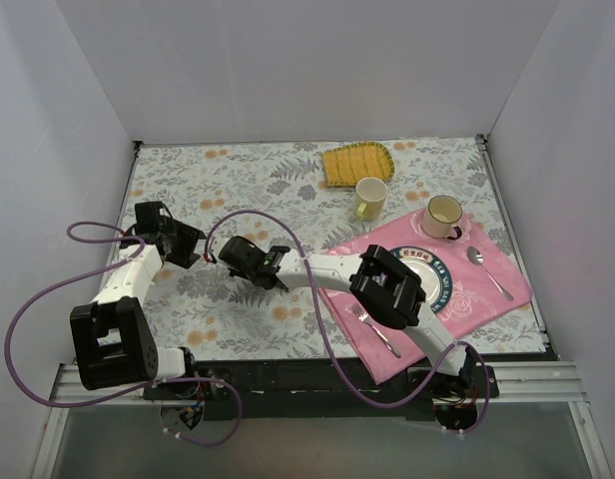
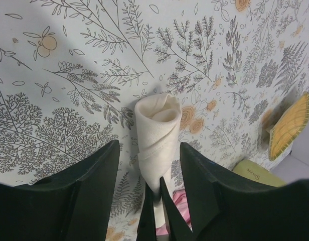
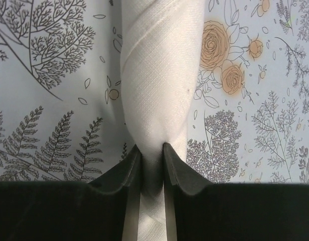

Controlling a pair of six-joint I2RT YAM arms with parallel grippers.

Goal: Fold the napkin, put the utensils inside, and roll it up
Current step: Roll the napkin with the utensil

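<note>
The cream-white napkin (image 2: 155,135) is rolled into a tight tube on the floral tablecloth. It also fills the right wrist view (image 3: 159,75). My right gripper (image 3: 152,148) is shut on the middle of the roll, and its thin fingers (image 2: 169,211) show pinching it in the left wrist view. My left gripper (image 2: 149,145) is open, with its jaws wide on either side of the roll and not touching it. In the top view the left gripper (image 1: 196,247) and right gripper (image 1: 226,253) meet tip to tip and hide the roll. The gold utensil is not visible.
A pink rose-patterned placemat (image 1: 487,289) at the right carries a plate (image 1: 442,284), a silver fork (image 1: 375,331) and a silver spoon (image 1: 487,269). A yellow mug (image 1: 370,197), a cream mug (image 1: 442,215) and a yellow ribbed mat (image 1: 355,163) stand behind. White walls enclose the table.
</note>
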